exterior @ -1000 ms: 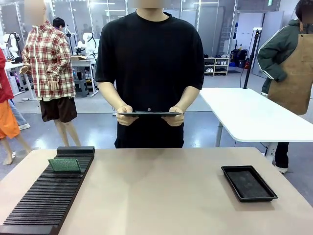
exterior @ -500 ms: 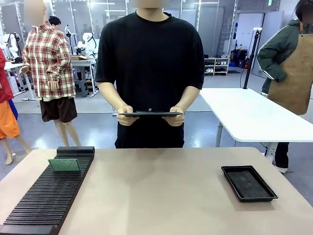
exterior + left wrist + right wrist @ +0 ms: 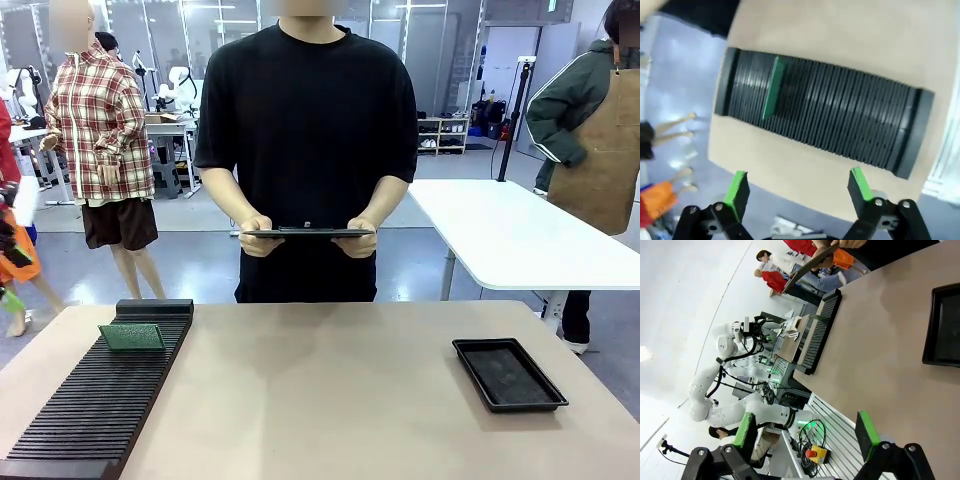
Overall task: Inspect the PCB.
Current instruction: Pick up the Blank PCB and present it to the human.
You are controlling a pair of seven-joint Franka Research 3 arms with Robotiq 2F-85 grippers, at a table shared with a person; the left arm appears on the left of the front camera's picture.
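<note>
The green PCB (image 3: 131,336) stands in a slot near the far end of a long black slotted rack (image 3: 95,400) on the table's left side. From above, the left wrist view shows the PCB (image 3: 773,87) edge-on in the rack (image 3: 840,117). My left gripper (image 3: 797,187) hangs open high over the table's edge beside the rack, nothing between its green pads. My right gripper (image 3: 805,432) is open too, raised off the table with empty jaws. A person at the far side holds a dark clipboard (image 3: 305,232) in both hands.
A shallow black tray (image 3: 508,374) lies on the table's right side, its edge also in the right wrist view as the tray (image 3: 942,327). A white table (image 3: 520,235) stands behind at the right. Other people stand in the background.
</note>
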